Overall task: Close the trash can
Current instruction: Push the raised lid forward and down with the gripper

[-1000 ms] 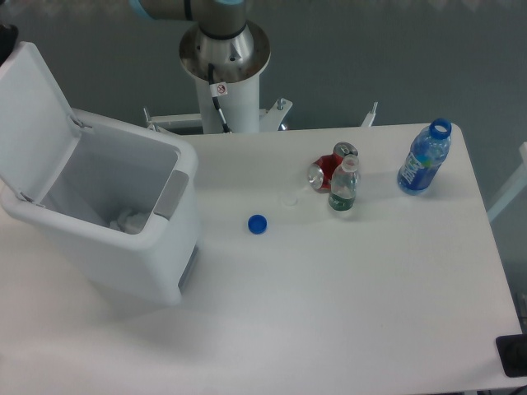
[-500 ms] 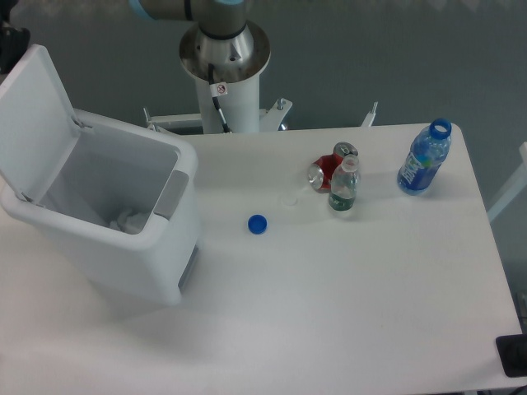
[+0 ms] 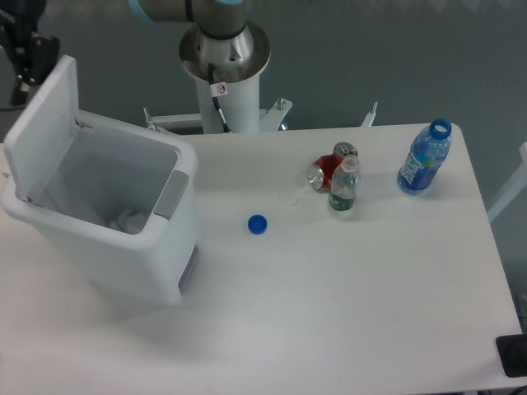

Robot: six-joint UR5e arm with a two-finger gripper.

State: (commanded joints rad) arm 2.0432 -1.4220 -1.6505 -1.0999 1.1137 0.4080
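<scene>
The trash can (image 3: 123, 247) is a large white bin at the left of the table. It stands open, and crumpled white litter shows inside. Its flat white lid (image 3: 45, 123) is raised at the far left, tilted steeply up and leaning a little outward. A grey latch tab (image 3: 170, 196) sits on the front rim. My gripper (image 3: 29, 53) is dark and partly cut off at the top left corner. It is right behind the lid's upper edge, seemingly against it. Its fingers cannot be made out.
A blue cap (image 3: 258, 224) lies on the table right of the bin. Farther right are a clear cap (image 3: 287, 199), a red can (image 3: 327, 169), a small clear bottle (image 3: 342, 188) and a blue bottle (image 3: 425, 158). The robot base (image 3: 224, 66) stands behind.
The gripper has come further into view at the top left and moved right behind the lid. The lid has swung from leaning well back to a steeper, more upright angle.
</scene>
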